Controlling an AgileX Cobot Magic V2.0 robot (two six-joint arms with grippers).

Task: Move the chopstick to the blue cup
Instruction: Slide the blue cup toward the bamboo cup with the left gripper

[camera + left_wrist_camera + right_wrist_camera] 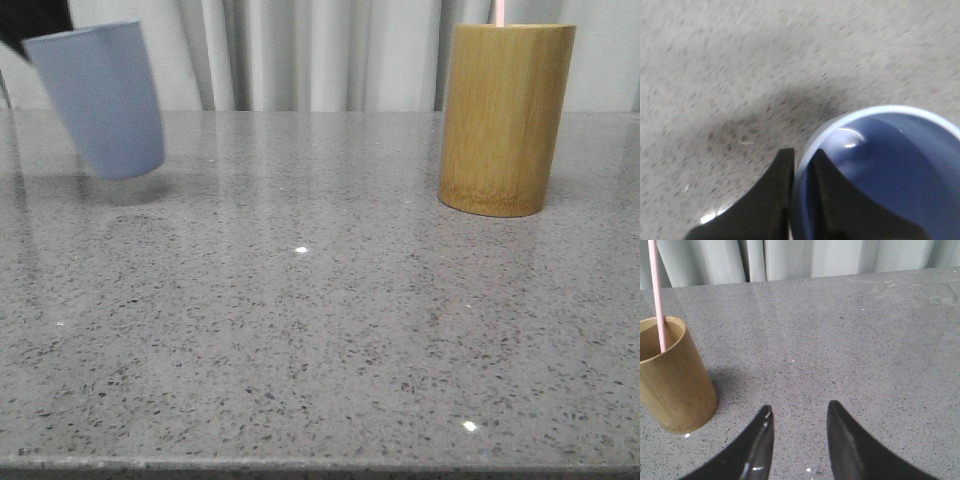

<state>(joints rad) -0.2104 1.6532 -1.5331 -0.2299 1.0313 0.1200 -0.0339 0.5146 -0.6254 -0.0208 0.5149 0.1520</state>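
Observation:
The blue cup [100, 95] hangs tilted just above the table at the far left, its shadow below it. My left gripper [802, 155] is shut on the cup's rim [805, 150], one finger inside and one outside; the cup's inside looks empty. In the front view only a dark bit of that gripper shows at the top left corner. A pale pink chopstick [497, 11] stands in the bamboo holder [505, 118] at the far right; it also shows in the right wrist view [656, 295]. My right gripper [799, 410] is open and empty over bare table beside the holder [672, 385].
Grey speckled stone table [320, 320] with its front edge at the bottom of the front view. White curtains [320, 50] hang behind the table.

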